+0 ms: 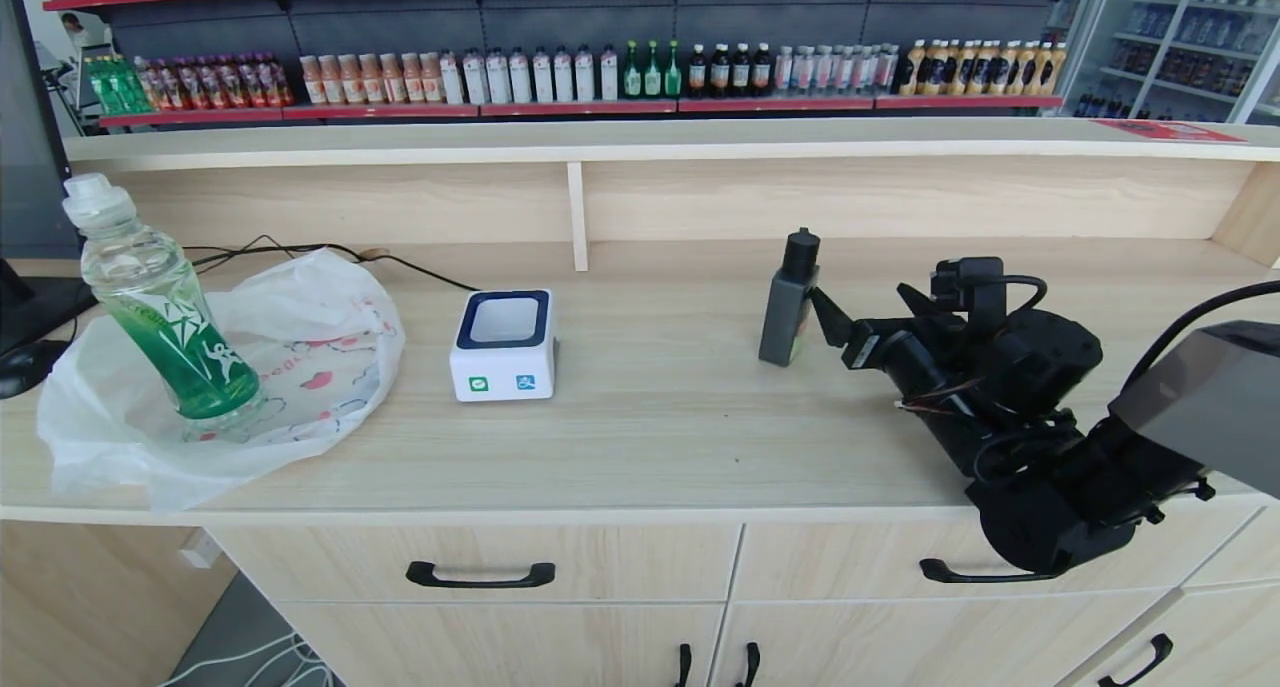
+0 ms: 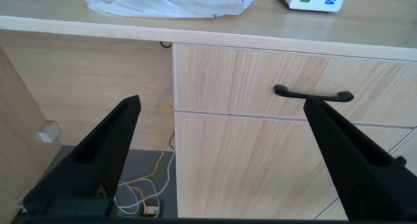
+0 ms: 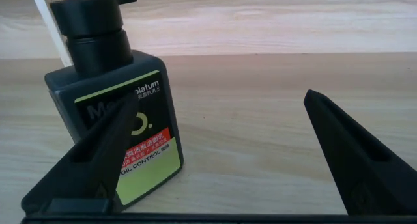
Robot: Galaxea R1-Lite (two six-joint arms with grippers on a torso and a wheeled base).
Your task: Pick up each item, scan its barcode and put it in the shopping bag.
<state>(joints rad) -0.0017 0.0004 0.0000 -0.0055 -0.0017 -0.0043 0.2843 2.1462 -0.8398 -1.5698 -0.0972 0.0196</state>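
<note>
A dark grey bottle with a black pump cap stands upright on the right half of the wooden counter. My right gripper is open right beside it. In the right wrist view the bottle is just off one fingertip, not between the jaws of the gripper. The white shopping bag lies crumpled at the left, with a green clear bottle standing tilted on it. A white scanner box sits mid-counter. My left gripper is open below the counter edge, facing the drawers.
A raised ledge runs along the counter's back, with a thin upright divider. A monitor and a mouse are at the far left, and a cable trails behind the bag. Drawer handles are below.
</note>
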